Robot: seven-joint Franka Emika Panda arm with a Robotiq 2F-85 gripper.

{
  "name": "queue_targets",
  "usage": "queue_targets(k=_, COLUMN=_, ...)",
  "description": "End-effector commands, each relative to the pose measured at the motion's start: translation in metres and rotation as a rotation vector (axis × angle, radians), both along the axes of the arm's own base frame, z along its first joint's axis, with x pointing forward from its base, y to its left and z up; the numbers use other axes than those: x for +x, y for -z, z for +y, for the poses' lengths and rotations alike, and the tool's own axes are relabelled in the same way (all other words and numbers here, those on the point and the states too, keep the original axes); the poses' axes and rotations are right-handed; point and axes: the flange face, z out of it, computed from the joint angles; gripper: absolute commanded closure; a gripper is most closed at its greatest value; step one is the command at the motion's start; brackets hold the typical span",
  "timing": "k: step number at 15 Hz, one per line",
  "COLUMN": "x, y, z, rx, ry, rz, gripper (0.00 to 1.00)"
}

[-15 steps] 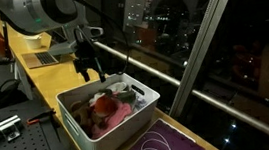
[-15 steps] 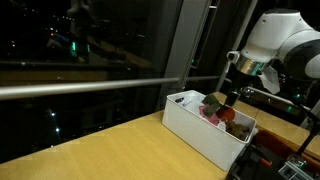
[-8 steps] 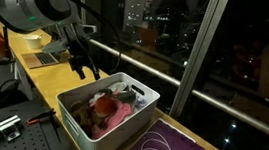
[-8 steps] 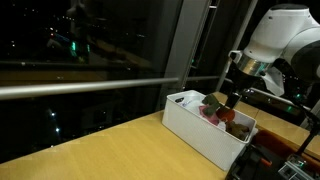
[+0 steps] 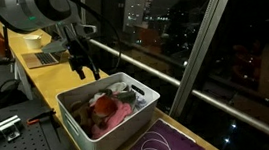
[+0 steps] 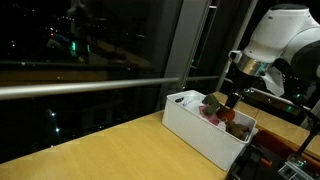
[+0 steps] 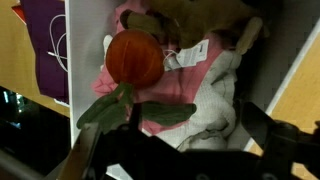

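One gripper (image 5: 83, 66) hangs over the far end of a white bin (image 5: 78, 133), its fingers spread wide with nothing between them.
Dim light in both exterior views leaves the bin's load a blur. The wrist view shows a round orange plush (image 7: 133, 57) with green leaves (image 7: 160, 113) lying on a pink cloth (image 7: 165, 92) beside a white cloth (image 7: 215, 105), none of it touched by the fingers. A brown thing (image 7: 190, 14) is cut off at the top edge and cannot be made out. The gripper's body is only a dark smear along the bottom. The bin stands on a wooden table (image 5: 48, 89), with a purple mat (image 5: 173, 149) bearing a white cable (image 5: 158, 141) just beside it.
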Motion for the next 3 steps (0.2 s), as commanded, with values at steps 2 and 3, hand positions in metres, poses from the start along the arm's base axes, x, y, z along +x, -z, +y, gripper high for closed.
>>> queue_targets(k=2, x=0.0001, y=-0.0005, z=0.0001, rx=0.0, ry=0.0, rz=0.001, gripper=0.0)
queue_targets(k=3, x=0.0001, y=-0.0005, z=0.0001, rx=0.0, ry=0.0, rz=0.001, gripper=0.0)
